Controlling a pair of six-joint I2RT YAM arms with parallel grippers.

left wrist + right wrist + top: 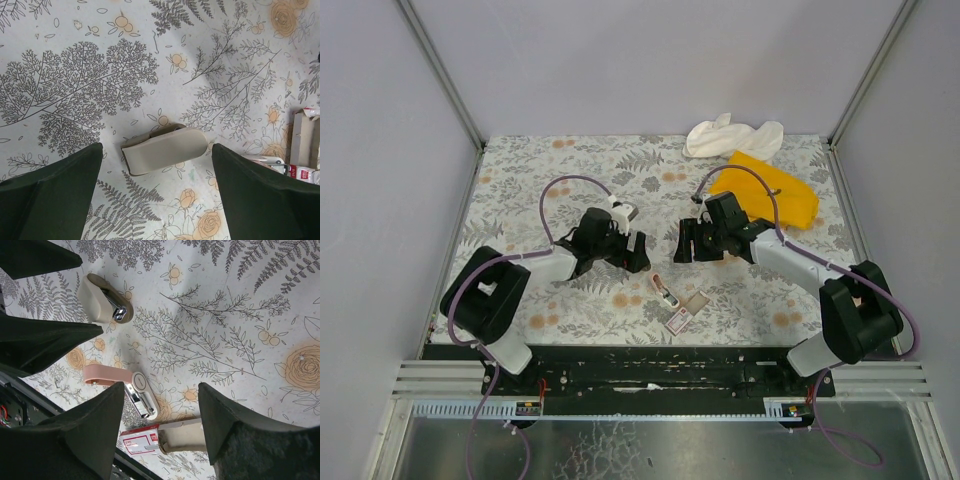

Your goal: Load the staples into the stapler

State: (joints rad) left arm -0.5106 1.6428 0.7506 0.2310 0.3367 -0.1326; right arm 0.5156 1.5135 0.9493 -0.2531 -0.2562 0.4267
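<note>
The staples (140, 441) are a small flat white box with red print, by the worktop's (520, 180) near edge. The left gripper (156, 147) and right gripper (161, 387) have wide jaws that hold nothing.

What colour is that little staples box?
The staples box is white with red print; clearest from the right wrist.

red print on the staples box (139, 443) is too small to read.
</note>
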